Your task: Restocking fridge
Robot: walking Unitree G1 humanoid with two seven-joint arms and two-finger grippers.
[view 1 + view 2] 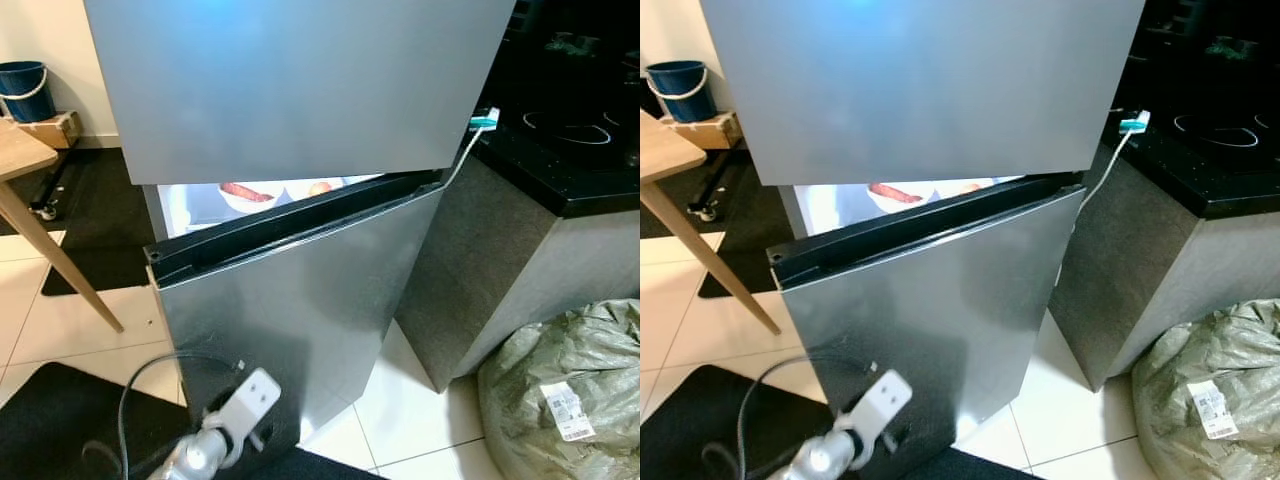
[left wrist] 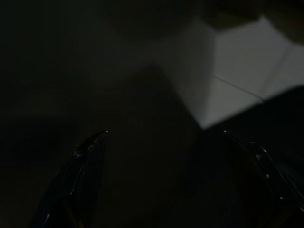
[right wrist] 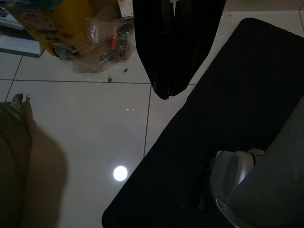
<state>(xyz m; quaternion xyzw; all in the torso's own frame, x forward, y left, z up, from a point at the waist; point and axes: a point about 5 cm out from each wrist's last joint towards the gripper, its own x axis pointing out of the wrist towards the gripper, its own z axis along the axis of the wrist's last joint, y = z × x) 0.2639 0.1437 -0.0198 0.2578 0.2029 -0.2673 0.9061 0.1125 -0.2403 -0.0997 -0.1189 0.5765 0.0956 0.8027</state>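
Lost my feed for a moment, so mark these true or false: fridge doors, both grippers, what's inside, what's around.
1. The lower door is ajar. True.
2. The upper door is wide open. False: it looks shut.
3. A sausage lies in a bowl inside. True.
4. The right gripper holds a bottle. False: it hangs shut and empty over the floor.
5. The left gripper is open. True.
6. A bucket stands on the hob. False: on a box.
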